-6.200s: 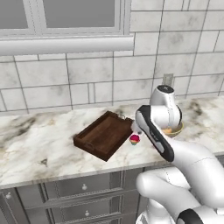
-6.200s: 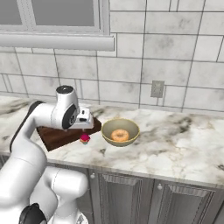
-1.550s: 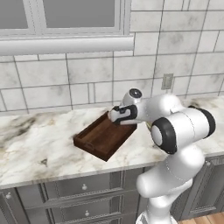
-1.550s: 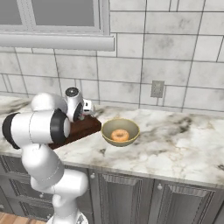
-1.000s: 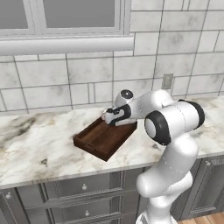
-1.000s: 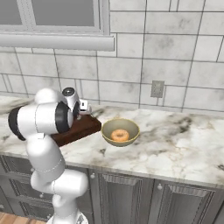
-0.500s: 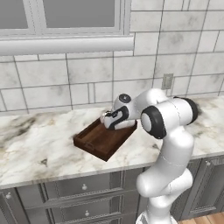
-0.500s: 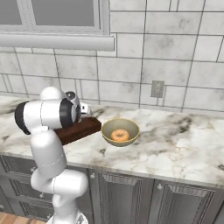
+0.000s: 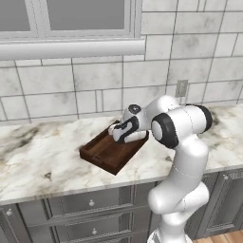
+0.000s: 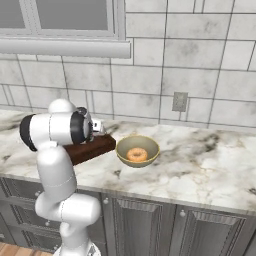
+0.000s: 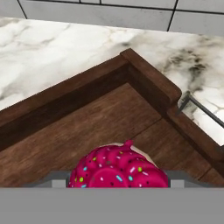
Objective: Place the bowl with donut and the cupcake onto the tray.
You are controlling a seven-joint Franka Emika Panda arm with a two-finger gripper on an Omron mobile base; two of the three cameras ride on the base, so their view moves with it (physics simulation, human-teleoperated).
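Observation:
The magenta-frosted cupcake (image 11: pixel 118 168) with sprinkles sits between my gripper's (image 11: pixel 116 182) fingers, low over the wooden floor of the dark brown tray (image 11: pixel 100 118) near one of its corners. In the left base view my gripper (image 9: pixel 116 135) hangs over the tray's (image 9: pixel 102 153) right end, shut on the cupcake. From the right base view the tray (image 10: pixel 93 148) lies partly behind my arm, and the olive-tan bowl (image 10: pixel 122 145) stands on the counter just right of it. The glazed donut (image 10: pixel 137 154) lies inside the bowl.
The marble counter (image 10: pixel 200 160) runs along a tiled wall with an outlet (image 10: pixel 179 102). A window sill (image 9: pixel 71 47) juts out above the counter. Cabinet drawers (image 9: pixel 90 201) sit below the front edge.
My gripper has drifted a little left and lower over the tray with the cupcake in it. The bowl and the tray have stayed put.

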